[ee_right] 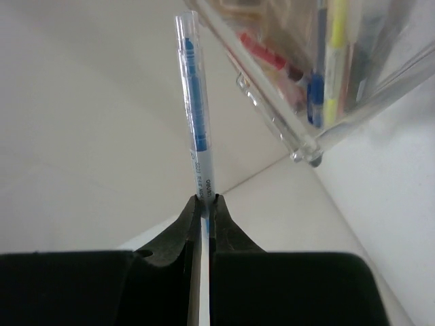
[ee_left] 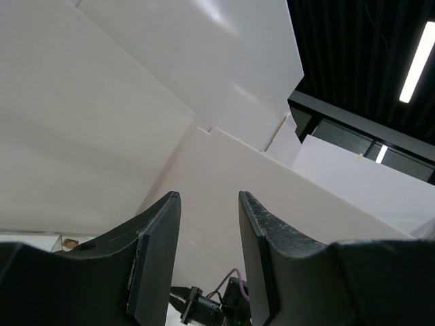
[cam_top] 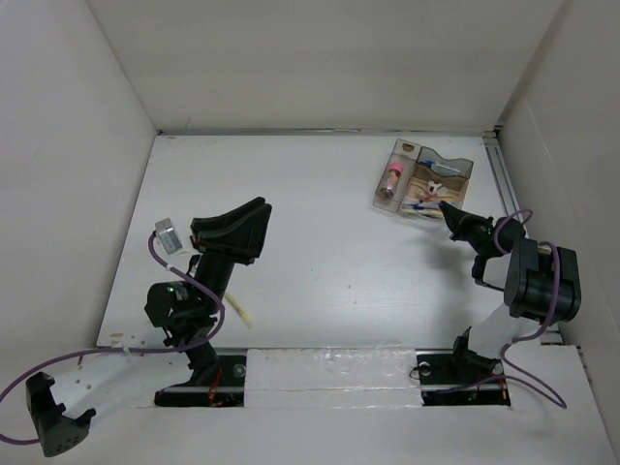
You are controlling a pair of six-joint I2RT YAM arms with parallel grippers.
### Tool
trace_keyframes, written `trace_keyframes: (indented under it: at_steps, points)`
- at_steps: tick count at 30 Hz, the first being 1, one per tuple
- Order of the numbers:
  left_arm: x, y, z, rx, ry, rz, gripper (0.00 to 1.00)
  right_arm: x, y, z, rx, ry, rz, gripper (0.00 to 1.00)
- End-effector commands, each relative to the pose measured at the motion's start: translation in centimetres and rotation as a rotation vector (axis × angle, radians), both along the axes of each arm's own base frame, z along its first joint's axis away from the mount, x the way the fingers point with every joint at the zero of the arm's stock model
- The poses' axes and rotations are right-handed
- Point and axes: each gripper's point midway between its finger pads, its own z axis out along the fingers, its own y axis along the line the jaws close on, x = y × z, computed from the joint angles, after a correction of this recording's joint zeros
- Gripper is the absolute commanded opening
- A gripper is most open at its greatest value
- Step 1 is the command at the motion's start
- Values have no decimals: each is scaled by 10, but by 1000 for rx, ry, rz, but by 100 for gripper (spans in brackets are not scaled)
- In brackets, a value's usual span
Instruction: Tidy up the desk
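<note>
Currently the right end effector (ee_right: 204, 200) pinches a clear blue-cored plastic pen (ee_right: 194, 102), long axis straight ahead, just beside the clear plastic compartment tray (ee_right: 272, 102) in the upper right of the white matte tabletop (cam_top: 320, 262). The left end effector (ee_left: 207, 197), spread and empty, stands well apart.

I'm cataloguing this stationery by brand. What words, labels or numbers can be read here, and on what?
Pen in the right end effector: dark print low on the barrel, too blurred to read.
Items in the clear tray: any markings too small to read.
No other text visible.
</note>
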Motion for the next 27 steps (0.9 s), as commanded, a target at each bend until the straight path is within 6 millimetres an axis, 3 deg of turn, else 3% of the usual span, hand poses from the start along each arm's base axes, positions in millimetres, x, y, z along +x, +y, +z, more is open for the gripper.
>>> trace_keyframes:
  at_steps: [1, 7, 13, 15, 22, 27]
  points:
    - [-11, 9, 27, -66, -61, -14, 36, -7, 20, 33, 50, -127, 92, 0]
    - [-12, 13, 27, -72, -59, -6, 36, -15, 21, 52, 44, -182, 110, 0]
    - [-12, 11, 25, -68, -58, -11, 36, -16, 23, 39, 40, -137, 138, 0]
    - [-12, 12, 25, -71, -56, -12, 36, -18, 24, 51, 78, -197, 154, 0]
    - [-12, 17, 26, -82, -56, 5, 36, -12, 16, 15, 153, -153, 142, 0]
    - [-8, 13, 23, -70, -46, 10, 36, -15, 9, 9, 191, -170, 100, 0]
